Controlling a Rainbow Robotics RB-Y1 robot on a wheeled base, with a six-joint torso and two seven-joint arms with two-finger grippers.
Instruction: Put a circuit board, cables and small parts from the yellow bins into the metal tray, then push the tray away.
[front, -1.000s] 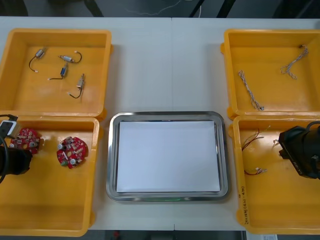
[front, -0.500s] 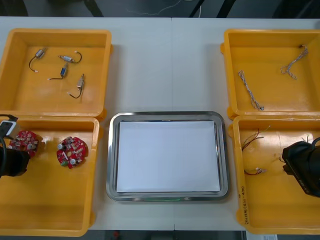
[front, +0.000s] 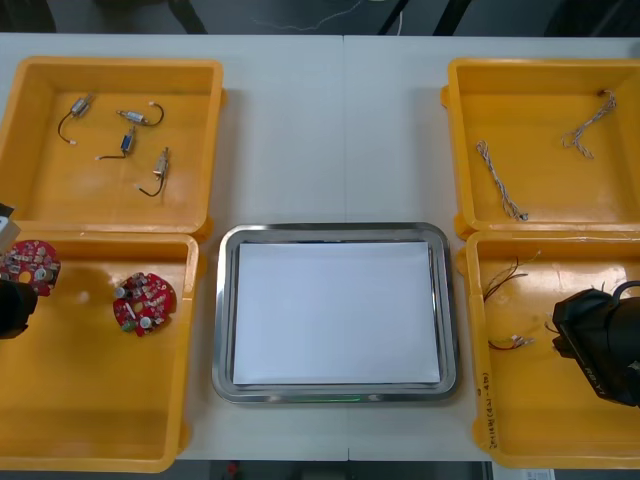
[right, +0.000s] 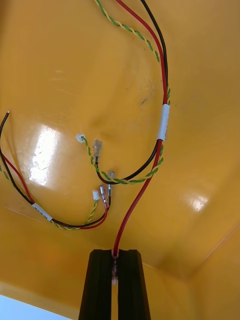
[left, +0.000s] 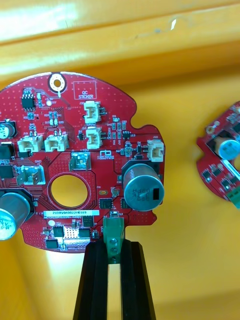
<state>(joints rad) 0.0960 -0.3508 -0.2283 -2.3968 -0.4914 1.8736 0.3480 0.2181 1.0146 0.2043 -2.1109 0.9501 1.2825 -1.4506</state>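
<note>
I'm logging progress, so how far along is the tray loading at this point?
Done: nothing; the metal tray holds no parts. In hand: the left gripper is shut on a circuit board over the near left bin, and the right gripper on the end of a red cable in the near right bin. Left: placing both, the small metal parts, a twisted cable, then pushing the tray away.

Tray (front: 335, 229) mid-table, left of it small metal parts (front: 128, 140) in far-left bin (front: 60, 200) and circuit board (front: 145, 301) in near-left bin (front: 90, 400), right of it cables (front: 500, 180) in both right bins (front: 550, 90).
</note>
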